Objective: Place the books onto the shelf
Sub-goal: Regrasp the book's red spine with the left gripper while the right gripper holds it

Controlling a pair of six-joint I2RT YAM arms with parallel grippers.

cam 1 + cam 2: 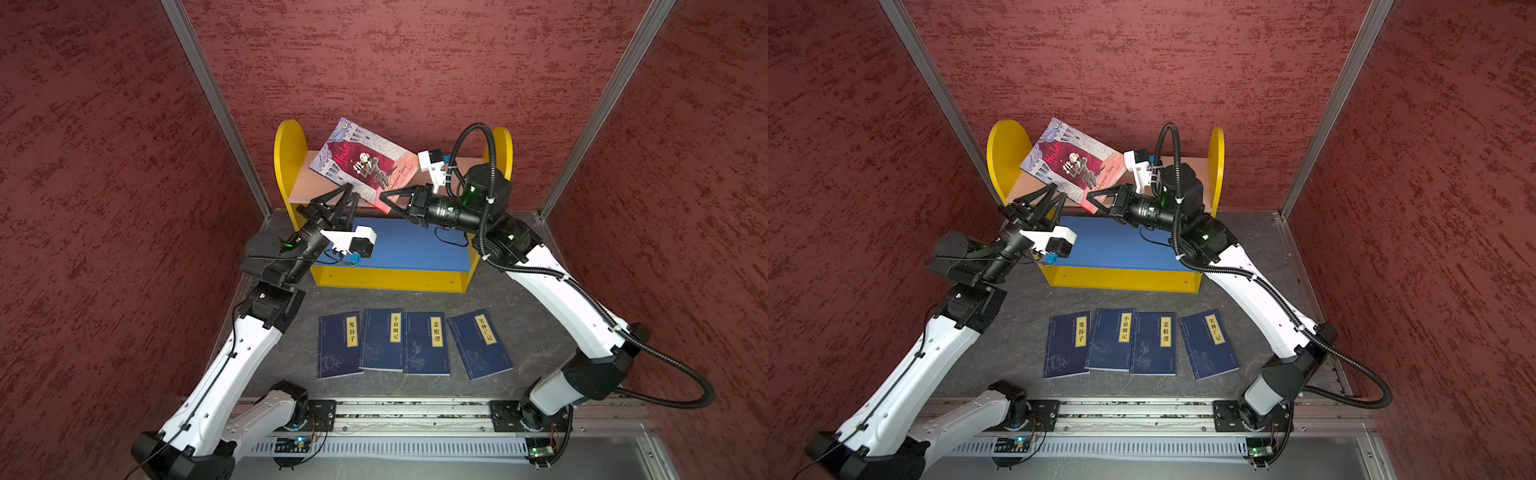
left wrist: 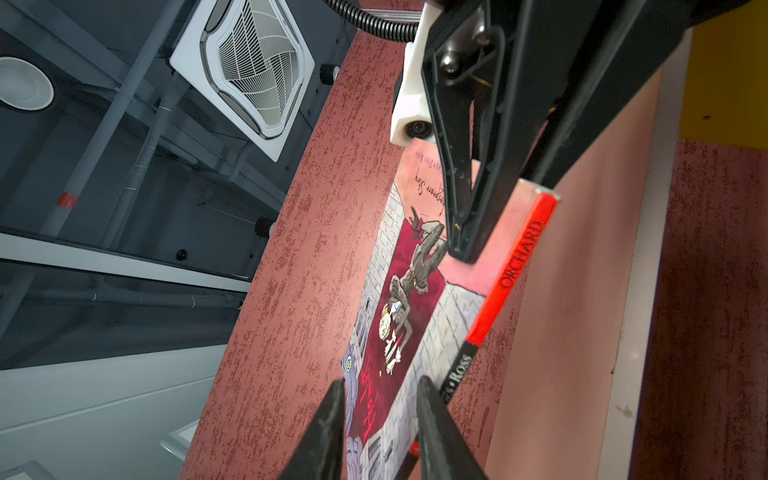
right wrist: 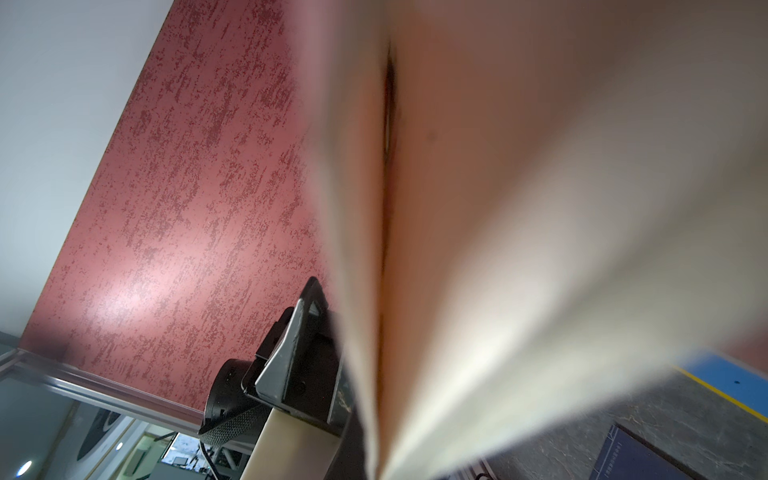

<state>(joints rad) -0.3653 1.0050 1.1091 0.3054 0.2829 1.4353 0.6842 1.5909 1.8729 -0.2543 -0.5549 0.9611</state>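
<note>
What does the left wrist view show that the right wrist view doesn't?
Left wrist only: the illustrated book with cover and spine sharp, the right tool clamped on it, a ceiling vent. Right wrist only: a navy book on the table, the blue board. Both: the illustrated book, blurred in the right wrist view, and the red wall.

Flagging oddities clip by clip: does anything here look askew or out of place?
The red-and-grey illustrated book hangs tilted over the shelf's pink upper board, pinched at a lower corner by the right pincer. The left pincer stands open around its edge. The rightmost navy book lies skewed from the three other navy books.
</note>
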